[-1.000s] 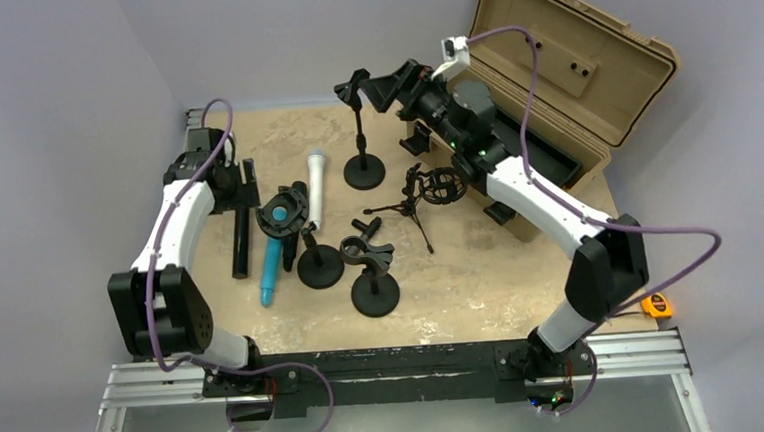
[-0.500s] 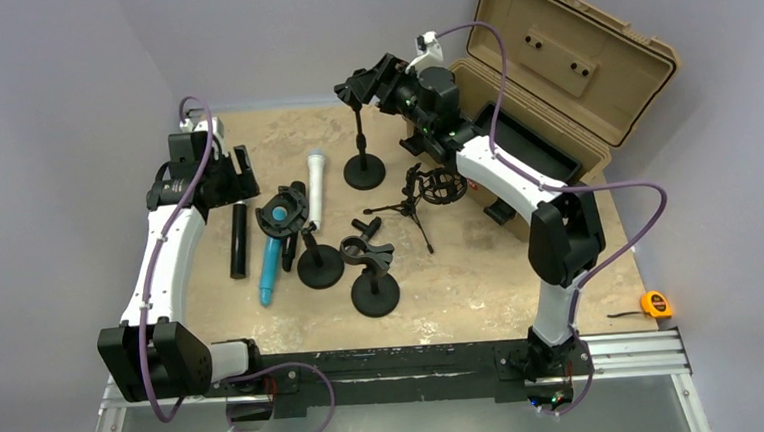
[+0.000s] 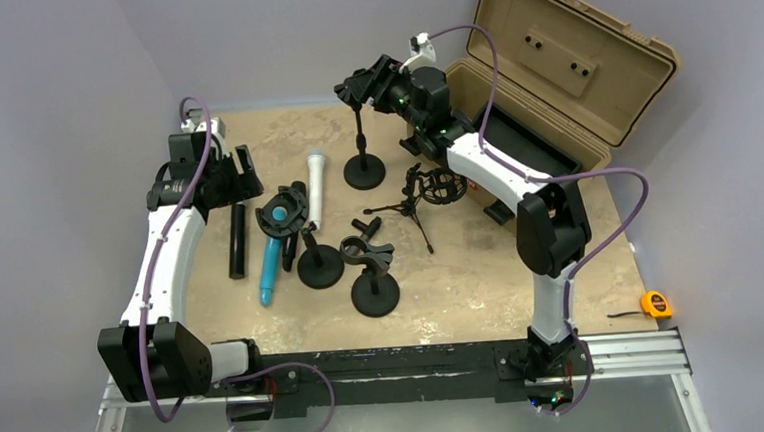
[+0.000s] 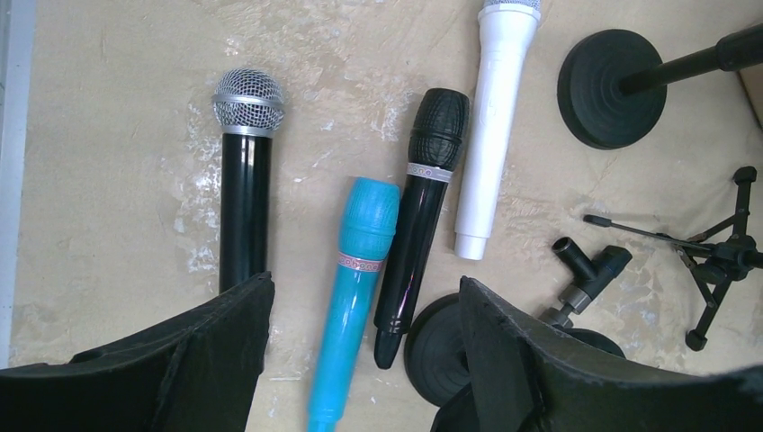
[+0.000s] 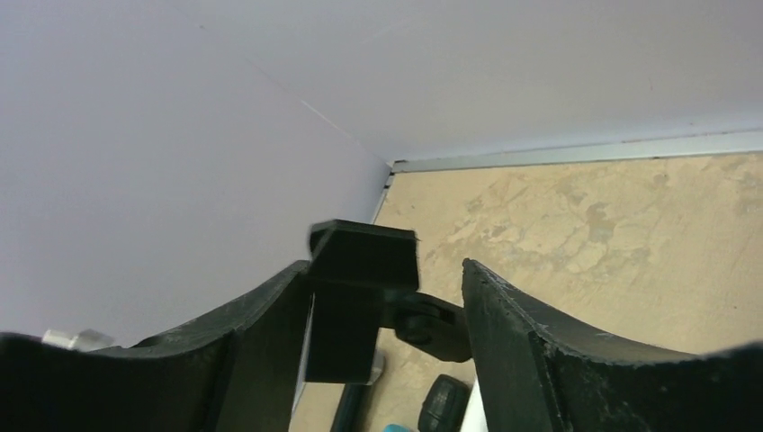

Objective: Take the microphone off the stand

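A tan case (image 3: 569,64) is stood open at the far right corner of the table (image 3: 462,271). At the far edge the right gripper (image 5: 387,270) is spread wide, with the clip (image 5: 364,256) of a stand (image 3: 363,170) set between its fingers. Near the left edge the left gripper (image 4: 364,288) is held wide open, empty. Beneath it four are laid side by side on the table: the grilled microphone (image 4: 245,180), nearest the left edge, then the blue microphone (image 4: 360,270), ribbed microphone (image 4: 423,216) and white microphone (image 4: 490,135).
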